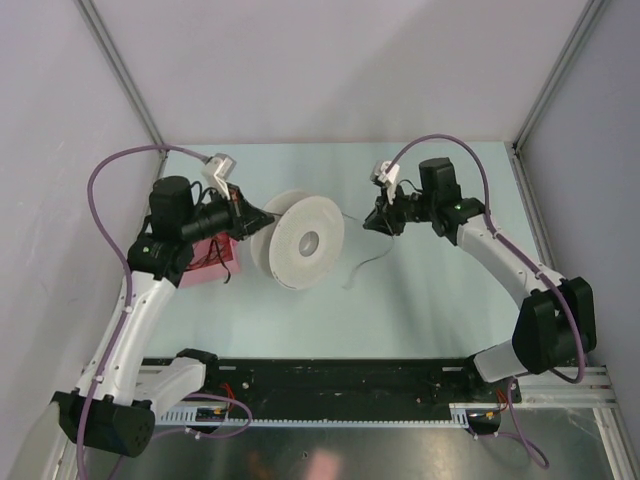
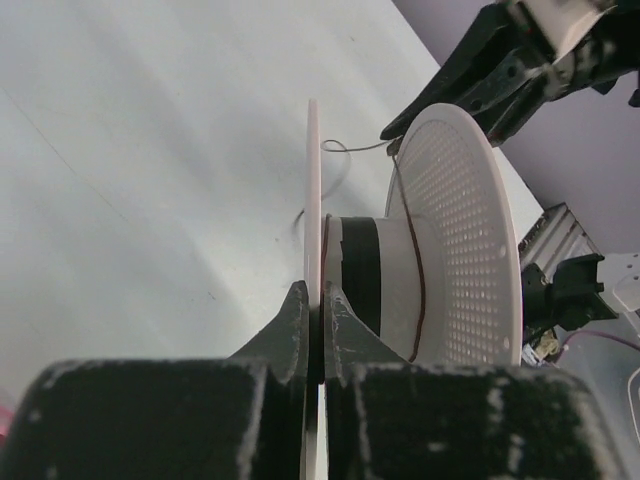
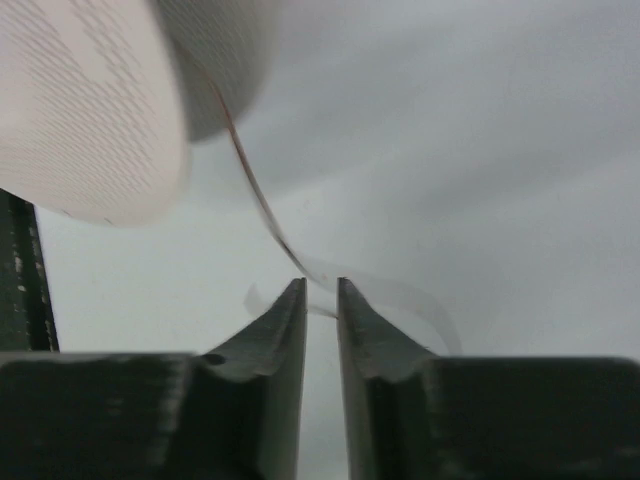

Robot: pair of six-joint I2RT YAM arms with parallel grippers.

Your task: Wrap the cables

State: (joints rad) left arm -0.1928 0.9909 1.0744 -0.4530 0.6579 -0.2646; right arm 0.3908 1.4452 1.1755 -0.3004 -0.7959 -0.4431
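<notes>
Left wrist view: left hand (image 2: 318,292) clamps the spool (image 2: 460,220) mid-wrap; right hand (image 3: 321,290), barely parted and empty, likely must pinch the cable (image 3: 246,172) next.

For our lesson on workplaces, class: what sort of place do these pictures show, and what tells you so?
Probably a robotics lab test cell: a left arm and a right arm bolted to a rail along the table, plain walls in metal framing around them.

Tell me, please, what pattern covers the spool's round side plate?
Rows of tiny holes on the white plate, clearest in the left wrist view.
</notes>
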